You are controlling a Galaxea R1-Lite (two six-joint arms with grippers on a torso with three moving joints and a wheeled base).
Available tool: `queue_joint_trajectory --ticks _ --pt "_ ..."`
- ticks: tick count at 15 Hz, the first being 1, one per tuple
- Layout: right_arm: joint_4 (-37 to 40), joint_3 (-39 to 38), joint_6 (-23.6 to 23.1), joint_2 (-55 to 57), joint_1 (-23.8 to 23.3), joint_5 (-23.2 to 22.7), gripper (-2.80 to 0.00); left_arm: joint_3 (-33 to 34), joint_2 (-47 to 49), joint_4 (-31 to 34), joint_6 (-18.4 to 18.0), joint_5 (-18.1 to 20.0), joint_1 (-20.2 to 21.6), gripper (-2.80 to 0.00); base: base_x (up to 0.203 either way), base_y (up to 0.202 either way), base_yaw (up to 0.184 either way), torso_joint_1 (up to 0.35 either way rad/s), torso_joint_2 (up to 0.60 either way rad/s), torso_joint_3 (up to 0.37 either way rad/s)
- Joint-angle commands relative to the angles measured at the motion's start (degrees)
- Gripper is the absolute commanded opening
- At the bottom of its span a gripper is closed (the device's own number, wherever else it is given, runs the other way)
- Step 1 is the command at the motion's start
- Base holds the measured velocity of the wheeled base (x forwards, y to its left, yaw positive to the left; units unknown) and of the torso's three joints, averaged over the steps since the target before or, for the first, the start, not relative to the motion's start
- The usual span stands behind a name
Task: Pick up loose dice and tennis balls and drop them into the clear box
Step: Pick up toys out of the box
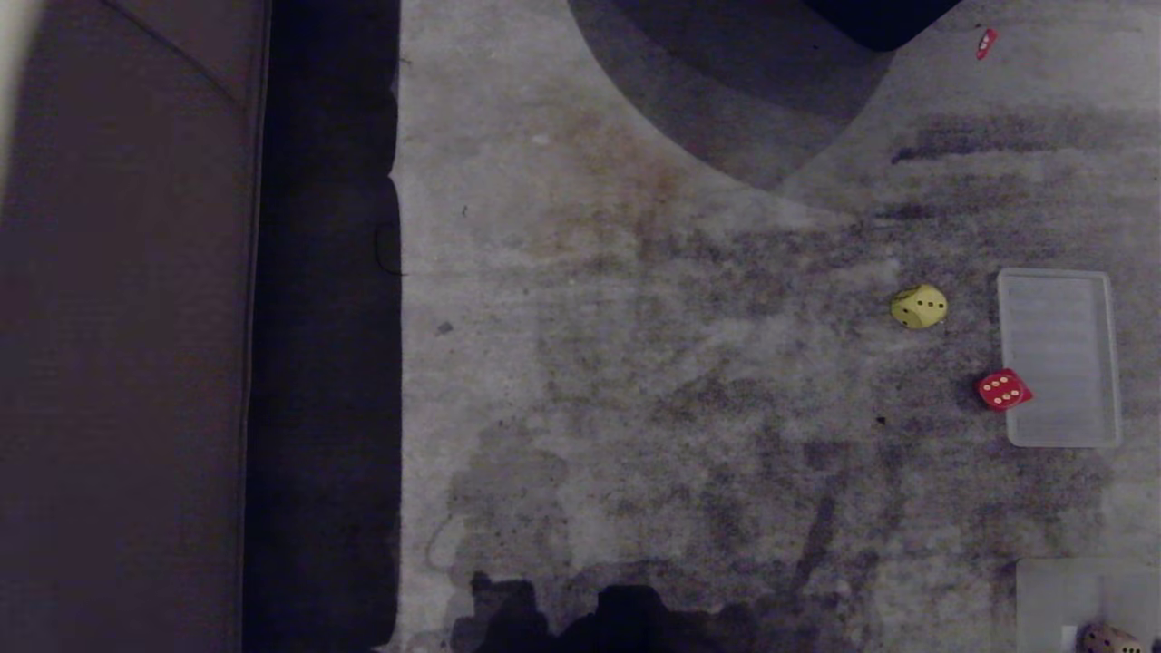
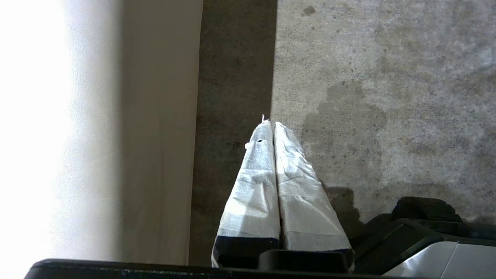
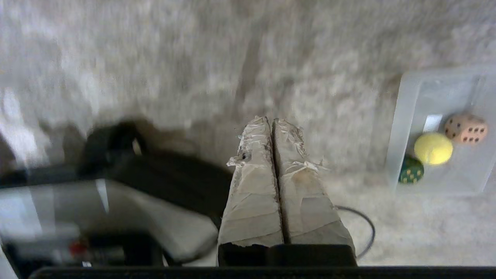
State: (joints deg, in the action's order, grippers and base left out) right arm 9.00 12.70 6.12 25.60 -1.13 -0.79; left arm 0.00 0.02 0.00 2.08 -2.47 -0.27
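Head view: neither of my arms shows; carpet (image 1: 635, 363) fills the middle, with a dark strip and a brown panel on my left.
Yellow die: (image 1: 919, 307) loose on the carpet, on my right side, near the flat ribbed lid (image 1: 1058, 357) but not touching it.
Red die: (image 1: 1002, 390) loose, sitting against the lid's near-left edge; whether it overlaps the edge I cannot tell.
Clear box, head view: (image 1: 1052, 589) only a corner shows at the lower right edge, with the tan die (image 1: 1108, 640) peeking in.
Small red scrap: (image 1: 986, 42) far off at the top right, well apart from everything else.
Right gripper: (image 3: 272, 123) my taped fingers are pressed together tip to tip, nothing between them, hanging above bare carpet.
Clear box, right wrist view: (image 3: 403, 128) off to one side of my right fingers, apart from them, no contact.
Box contents: tan die (image 3: 465, 129), one tennis ball (image 3: 433, 148) and the dark green die (image 3: 411, 169), close together along one wall.
Right surroundings: part of my own dark and grey base lies on the other side of the fingers, blurred; a thin cable (image 3: 364, 228) curls on the carpet.
Left gripper: (image 2: 272, 126) fingers closed flat against each other, holding nothing, above the line where the dark strip meets the carpet.
Left view, task things: none in sight.
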Motion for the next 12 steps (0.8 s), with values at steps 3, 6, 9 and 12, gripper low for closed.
queue_joint_trajectory --ticks 3,6,9,12 --pt "6.88 -4.41 -2.86 -21.74 0.67 0.37 -2.8 0.09 0.06 0.0 0.02 0.01 0.0 -2.8 0.0 0.0 0.0 0.0 0.0 0.0" --pt "8.18 -6.19 -3.89 -25.6 1.03 0.94 -2.8 0.07 0.0 0.0 0.11 0.01 0.0 -2.8 0.0 0.0 0.0 0.0 0.0 0.0" --pt "8.22 -6.19 -3.93 -25.6 1.04 0.97 -2.8 0.09 0.01 0.0 0.17 -0.07 0.0 -2.8 0.0 0.0 0.0 0.0 0.0 0.0" --pt "8.22 -6.11 -4.01 -25.6 1.04 0.79 -2.8 0.09 0.06 0.0 0.2 -0.07 0.0 -2.8 0.0 0.0 0.0 0.0 0.0 0.0"
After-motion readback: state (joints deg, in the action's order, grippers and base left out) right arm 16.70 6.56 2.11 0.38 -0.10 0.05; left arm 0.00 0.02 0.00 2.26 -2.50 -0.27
